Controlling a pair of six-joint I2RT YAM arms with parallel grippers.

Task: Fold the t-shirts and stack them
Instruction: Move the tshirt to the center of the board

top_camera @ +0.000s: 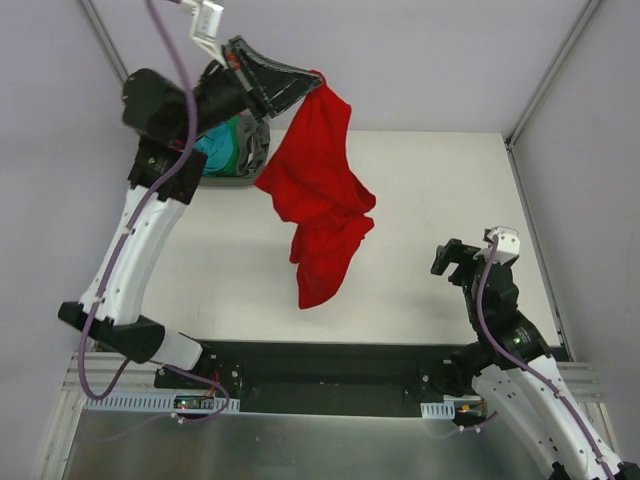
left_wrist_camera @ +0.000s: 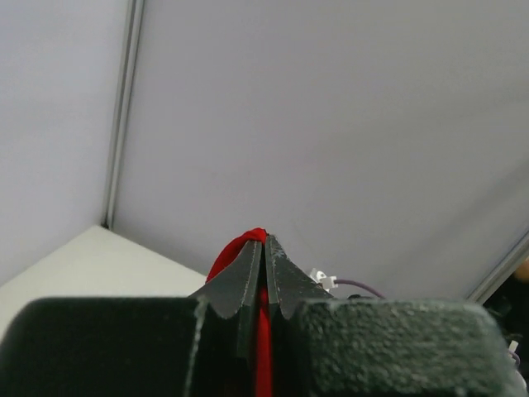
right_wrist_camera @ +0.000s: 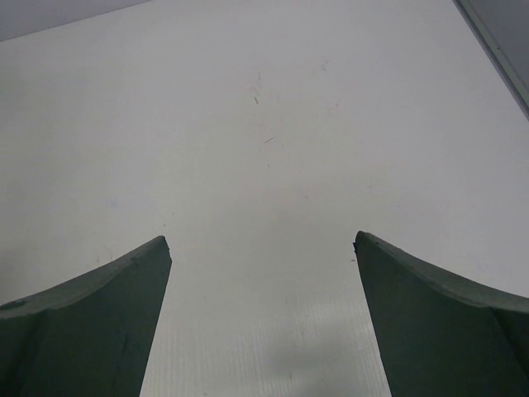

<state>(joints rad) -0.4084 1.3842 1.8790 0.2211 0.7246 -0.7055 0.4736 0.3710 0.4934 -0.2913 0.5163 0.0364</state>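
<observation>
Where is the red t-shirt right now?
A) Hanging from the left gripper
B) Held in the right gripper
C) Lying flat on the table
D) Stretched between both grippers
A: the left gripper is shut on a pinch of the red t-shirt, which hangs down from it, while the right gripper is open with only bare table between its fingers.
</observation>
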